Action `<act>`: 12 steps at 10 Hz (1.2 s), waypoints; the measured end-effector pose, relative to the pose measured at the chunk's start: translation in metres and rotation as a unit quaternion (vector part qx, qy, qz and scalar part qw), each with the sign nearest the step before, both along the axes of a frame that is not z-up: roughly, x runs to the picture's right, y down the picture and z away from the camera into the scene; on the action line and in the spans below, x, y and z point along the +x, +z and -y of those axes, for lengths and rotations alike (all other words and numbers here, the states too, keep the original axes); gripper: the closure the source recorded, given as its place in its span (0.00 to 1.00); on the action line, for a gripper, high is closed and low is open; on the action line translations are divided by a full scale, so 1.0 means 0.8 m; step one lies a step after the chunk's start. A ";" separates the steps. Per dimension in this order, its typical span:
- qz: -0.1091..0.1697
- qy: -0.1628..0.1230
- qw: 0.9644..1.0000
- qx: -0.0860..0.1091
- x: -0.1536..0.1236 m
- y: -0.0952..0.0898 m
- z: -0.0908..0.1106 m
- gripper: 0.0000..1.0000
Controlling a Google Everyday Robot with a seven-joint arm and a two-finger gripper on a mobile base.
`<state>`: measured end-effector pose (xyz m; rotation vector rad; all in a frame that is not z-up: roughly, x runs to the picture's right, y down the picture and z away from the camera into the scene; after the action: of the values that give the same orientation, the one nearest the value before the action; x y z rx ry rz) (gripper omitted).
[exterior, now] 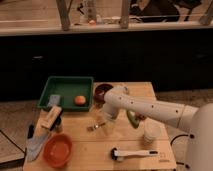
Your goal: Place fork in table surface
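The fork (pixel 94 127) is a small silvery piece low over or on the light wooden table surface (pixel 87 152), near its middle, tines pointing left. My gripper (pixel 107 124) hangs from the white arm (pixel 150 109) that reaches in from the right. It is right at the fork's handle end, close above the tabletop. I cannot tell whether the fork rests on the wood or is held just above it.
A green tray (pixel 50 84) at the back left holds an orange fruit (pixel 79 100) and a blue-grey block (pixel 54 100). A dark red bowl (pixel 102 91) sits behind the arm. An orange bowl (pixel 57 149), a green vegetable, a white-handled brush (pixel 134 153) and a white cup (pixel 151 133) lie nearby.
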<state>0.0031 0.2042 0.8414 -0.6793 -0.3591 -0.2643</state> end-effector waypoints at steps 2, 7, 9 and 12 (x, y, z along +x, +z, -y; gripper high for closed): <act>0.002 -0.001 1.000 -0.002 -0.005 0.005 -0.003 0.20; 0.004 -0.011 1.000 -0.024 -0.018 0.025 -0.012 0.59; 0.005 -0.012 1.000 -0.023 -0.018 0.022 -0.009 0.80; 0.004 -0.015 1.000 -0.024 -0.015 0.019 -0.008 1.00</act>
<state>-0.0092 0.2109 0.8562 -0.7322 -0.3648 -0.2879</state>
